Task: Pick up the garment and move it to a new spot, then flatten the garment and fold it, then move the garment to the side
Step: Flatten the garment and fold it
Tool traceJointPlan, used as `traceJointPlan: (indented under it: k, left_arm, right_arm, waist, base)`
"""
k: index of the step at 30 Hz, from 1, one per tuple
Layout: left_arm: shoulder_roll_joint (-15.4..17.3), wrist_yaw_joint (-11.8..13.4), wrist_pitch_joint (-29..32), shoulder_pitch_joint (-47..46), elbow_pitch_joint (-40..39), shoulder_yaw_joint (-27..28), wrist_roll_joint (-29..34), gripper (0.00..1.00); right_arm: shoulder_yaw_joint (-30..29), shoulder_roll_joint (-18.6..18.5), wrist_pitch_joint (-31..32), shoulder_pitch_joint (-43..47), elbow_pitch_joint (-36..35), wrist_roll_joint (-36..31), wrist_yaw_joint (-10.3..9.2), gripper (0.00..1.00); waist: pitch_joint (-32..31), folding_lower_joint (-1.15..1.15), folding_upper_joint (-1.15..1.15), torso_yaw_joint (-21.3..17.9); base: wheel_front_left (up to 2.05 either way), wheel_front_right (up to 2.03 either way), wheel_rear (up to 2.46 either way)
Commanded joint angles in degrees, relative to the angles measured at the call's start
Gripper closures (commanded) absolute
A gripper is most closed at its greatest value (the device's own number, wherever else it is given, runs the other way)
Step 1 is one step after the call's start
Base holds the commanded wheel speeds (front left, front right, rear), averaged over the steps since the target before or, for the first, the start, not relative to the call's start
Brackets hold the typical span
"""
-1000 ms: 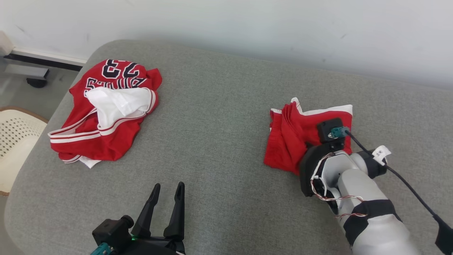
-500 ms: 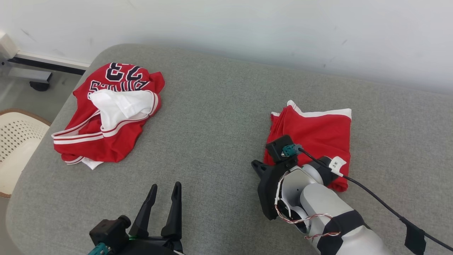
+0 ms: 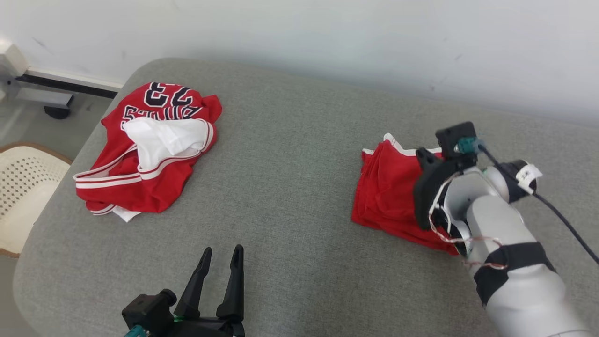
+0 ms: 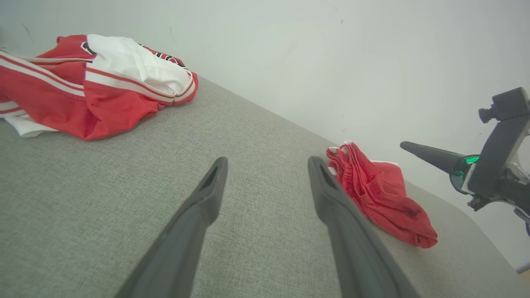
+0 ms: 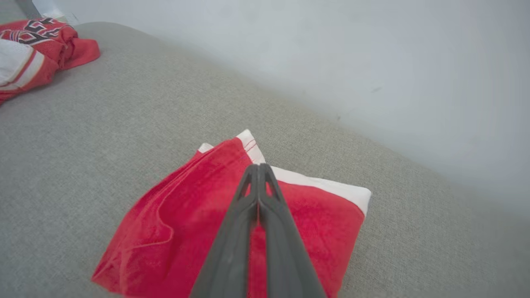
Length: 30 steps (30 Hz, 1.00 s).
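Observation:
The garment is a red piece with a white hem, folded into a rough square on the right of the grey cushion. My right gripper is shut with nothing between its fingers. It hovers above the garment and points toward the white hem. In the left wrist view the right gripper hangs clear above the garment. My left gripper is open and empty, low over the cushion's near edge, far left of the garment.
A crumpled red and white jersey with dark lettering lies at the cushion's far left. A white perforated seat stands beside the cushion's left edge. A pale wall runs behind the cushion.
My right arm drew back over the folded garment toward me, then lifted and swung to its far right side. The garment lies flatter than a second ago. The left gripper has stayed put.

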Motion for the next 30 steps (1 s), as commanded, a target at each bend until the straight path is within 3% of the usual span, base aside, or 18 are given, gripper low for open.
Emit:
traceJointPlan:
  k: [1,6,11,15,22,26,30]
  left_arm:
    - [-0.2,-0.1,-0.2,-0.2,-0.2,-0.1,0.0,0.0]
    - [-0.5,-0.4,-0.3,-1.1,-0.1,-0.1,0.0,0.0]
    - [-0.7,-0.7,-0.4,-1.6,0.3,0.3,0.1,0.0]
    - [-0.8,-0.8,-0.4,-1.3,0.6,0.7,0.2,0.0]
    - [-1.1,-0.8,-0.4,-0.9,1.2,0.8,0.3,0.0]
    - [-1.0,-0.9,-0.4,-0.5,1.2,1.0,0.5,0.0]
    - [-0.7,-0.8,-0.4,0.2,1.1,1.0,0.6,0.0]
  right_arm:
    - [-0.3,0.3,-0.3,1.5,0.4,-1.3,0.03,1.0]
    - [-3.8,1.6,-2.9,3.6,3.5,-8.7,0.03,1.0]
    - [-2.0,3.8,-6.2,4.8,7.3,-11.0,0.03,1.0]
    - [2.9,4.4,-7.1,4.6,9.3,-8.6,0.03,1.0]
    - [15.9,4.5,-5.0,6.7,6.2,1.6,0.08,1.0]
    - [19.1,4.5,-4.0,7.1,4.6,3.8,0.07,1.0]
    - [18.3,4.5,-4.4,7.1,3.6,4.4,0.07,1.0]
  waist:
    - [0.4,0.0,0.0,0.6]
    - [1.8,0.0,0.0,2.0]
    - [2.6,0.0,0.0,3.0]
    - [2.5,0.0,0.0,3.0]
    - [1.6,0.0,0.0,1.8]
    - [0.9,0.0,0.0,0.8]
    - [0.0,0.0,0.0,-0.1]
  base:
    - [0.0,0.0,0.0]
    - [0.0,0.0,0.0]
    - [0.0,0.0,0.0]
    - [0.0,0.0,0.0]
    - [0.0,0.0,0.0]
    - [0.0,0.0,0.0]
    - [0.0,0.0,0.0]
